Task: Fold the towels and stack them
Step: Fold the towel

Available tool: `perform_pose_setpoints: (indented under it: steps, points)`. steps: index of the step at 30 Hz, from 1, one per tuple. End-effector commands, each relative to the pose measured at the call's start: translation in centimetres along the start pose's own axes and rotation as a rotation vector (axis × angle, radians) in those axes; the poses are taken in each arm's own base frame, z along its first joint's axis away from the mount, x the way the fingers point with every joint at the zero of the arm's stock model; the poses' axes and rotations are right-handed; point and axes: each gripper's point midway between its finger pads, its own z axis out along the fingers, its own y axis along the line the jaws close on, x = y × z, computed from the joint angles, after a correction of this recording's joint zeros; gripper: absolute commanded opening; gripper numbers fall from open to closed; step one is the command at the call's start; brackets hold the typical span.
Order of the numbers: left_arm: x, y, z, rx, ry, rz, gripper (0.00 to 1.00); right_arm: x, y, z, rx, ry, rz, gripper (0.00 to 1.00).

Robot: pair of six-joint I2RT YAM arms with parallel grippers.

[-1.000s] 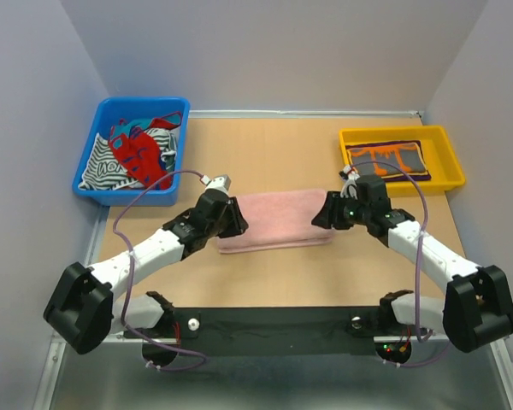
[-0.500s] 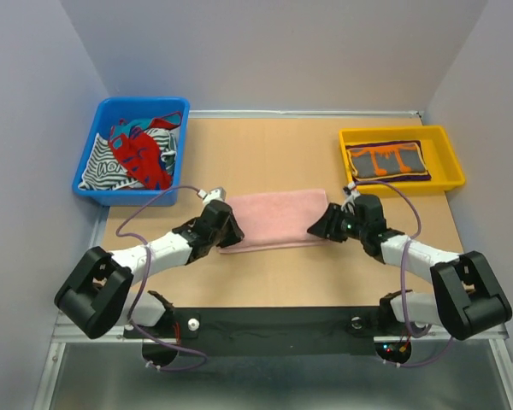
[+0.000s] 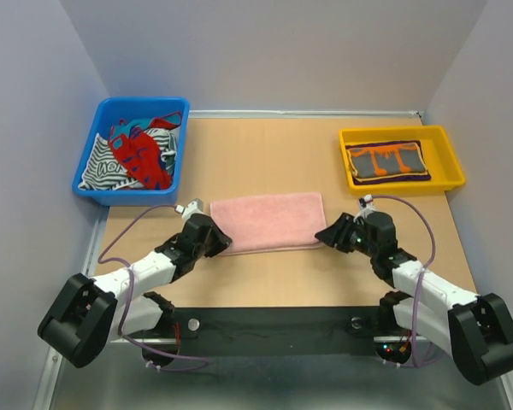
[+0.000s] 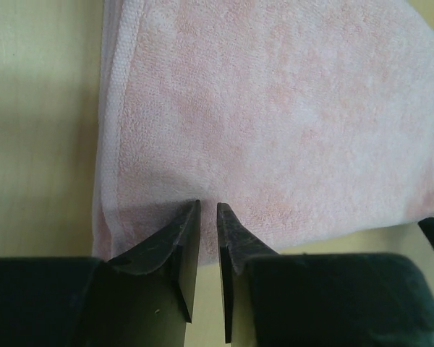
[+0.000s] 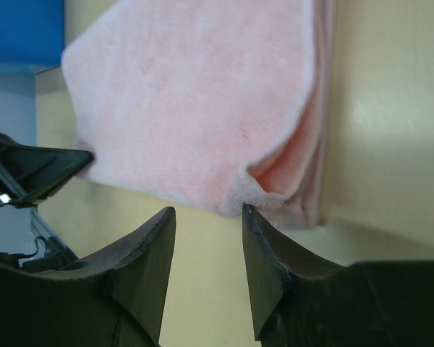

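I see a tan wooden table [image 3: 265,154] carrying a folded pink towel [image 3: 267,220] near its middle, a blue bin [image 3: 141,101] at the far left and a yellow tray [image 3: 451,158] at the far right.

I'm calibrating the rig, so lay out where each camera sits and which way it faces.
Top external: above and behind the bases, looking down on the table, the pink towel, the left arm and the right arm.
Left wrist: on the left arm, looking along the left gripper at the towel's near-left corner.
Right wrist: on the right arm, looking along the right gripper at the towel's near-right corner.
Shared: all three show the pink towel.
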Motion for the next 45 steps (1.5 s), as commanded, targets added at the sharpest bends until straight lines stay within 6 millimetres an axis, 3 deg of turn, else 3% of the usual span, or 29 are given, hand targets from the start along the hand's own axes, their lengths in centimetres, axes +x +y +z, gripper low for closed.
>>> perform_pose_setpoints:
  steps: [1,3,5,9,10,14,17,20,23,26,27,28,30,31,32,33,34,36,37,40,41,42,45]
  points:
    - [-1.8,-1.1,-0.5,0.007,-0.055,0.020,0.28,-4.0,6.0,0.3,-0.181,-0.055,-0.086,0.48]
    - [-1.9,-0.7,-0.3,-0.011,-0.057,0.024,0.28,-5.1,7.2,0.6,-0.225,-0.084,-0.086,0.48]
    - [-1.7,-0.2,-0.1,-0.029,-0.056,0.022,0.27,-5.0,6.4,1.4,-0.206,-0.079,-0.049,0.48]
    - [-1.5,1.2,0.5,-0.075,-0.053,0.012,0.27,-3.8,2.9,2.8,-0.114,-0.094,0.005,0.48]
    - [-1.5,1.4,0.5,-0.078,-0.051,0.008,0.27,-2.4,1.1,3.0,-0.066,-0.069,0.031,0.48]
    - [-1.3,2.3,0.8,-0.080,-0.048,-0.034,0.27,-0.2,-3.7,2.5,0.085,-0.092,0.083,0.48]
    - [-1.4,3.3,0.8,-0.095,-0.044,-0.058,0.27,0.9,-5.4,1.7,0.140,-0.103,0.120,0.48]
    - [-2.2,3.5,0.5,-0.103,-0.065,-0.054,0.27,-0.3,-3.9,1.6,0.088,-0.120,0.063,0.48]
    - [-4.0,3.1,-0.2,-0.132,-0.113,-0.008,0.29,-3.0,-2.5,1.4,0.126,-0.139,-0.037,0.50]
    - [-6.7,1.9,-1.1,-0.159,-0.173,0.040,0.38,-6.1,-2.3,0.3,0.237,-0.168,-0.188,0.57]
    - [-7.0,2.0,-1.5,-0.184,-0.168,0.085,0.41,-6.1,-3.7,-0.5,0.329,-0.149,-0.206,0.58]
    - [-8.6,0.5,-2.0,-0.166,-0.201,0.100,0.49,-8.4,-2.6,-1.0,0.348,-0.202,-0.256,0.64]
    - [-10.3,-1.1,-2.7,-0.157,-0.226,0.166,0.61,-8.5,-4.1,-2.3,0.463,-0.174,-0.272,0.72]
    - [-10.2,-1.1,-2.8,-0.158,-0.223,0.192,0.61,-8.9,-4.2,-2.7,0.494,-0.178,-0.277,0.77]
    - [-11.0,-2.8,-3.3,-0.123,-0.241,0.226,0.69,-9.7,-3.9,-3.0,0.512,-0.193,-0.279,0.89]
    - [-11.2,-4.0,-3.5,-0.095,-0.247,0.265,0.72,-9.5,-4.4,-3.5,0.545,-0.180,-0.277,0.92]
    - [-11.1,-6.6,-4.1,-0.039,-0.251,0.350,0.80,-10.1,-4.6,-3.8,0.578,-0.197,-0.277,0.97]
    - [-9.7,-9.3,-3.8,0.009,-0.214,0.459,0.85,-10.6,-5.6,-4.5,0.654,-0.215,-0.273,1.00]
    - [-8.4,-12.4,-4.4,0.081,-0.196,0.551,0.86,-11.0,-5.8,-4.8,0.676,-0.229,-0.267,1.00]
    - [-4.9,-15.2,-2.9,0.104,-0.116,0.678,0.87,-11.8,-6.7,-5.1,0.735,-0.243,-0.247,1.00]
    - [-3.1,-16.9,-2.3,0.109,-0.097,0.744,0.87,-12.0,-7.1,-5.0,0.758,-0.237,-0.232,1.00]
    - [-2.6,-19.0,-2.5,0.132,-0.107,0.763,0.87,-12.2,-7.3,-5.0,0.768,-0.235,-0.226,1.00]
    - [0.9,-21.8,-1.0,0.118,-0.072,0.869,0.87,-12.7,-8.5,-5.2,0.804,-0.231,-0.188,1.00]
